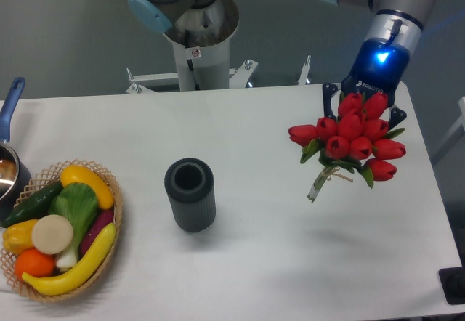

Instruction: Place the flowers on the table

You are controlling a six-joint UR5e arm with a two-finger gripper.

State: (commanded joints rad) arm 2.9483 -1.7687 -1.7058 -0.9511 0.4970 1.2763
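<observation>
One bunch of flowers [352, 141] hangs over the surface [269, 256]. My pincer [361, 102] hides behind it, gripping the bunch. Soft, light blooms; hold the stems.

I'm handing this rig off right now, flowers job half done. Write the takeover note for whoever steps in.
Gripper: mostly hidden behind the blooms, apparently shut on the flowers.
Flowers: over the right side of the table, stems hanging down and left; whether the stem tips touch the tabletop cannot be told.
Vase: empty, upright, mid-table.
Done: bouquet is out of the vase.
Left: lower it, lay it on bare tabletop, release, retract.
</observation>
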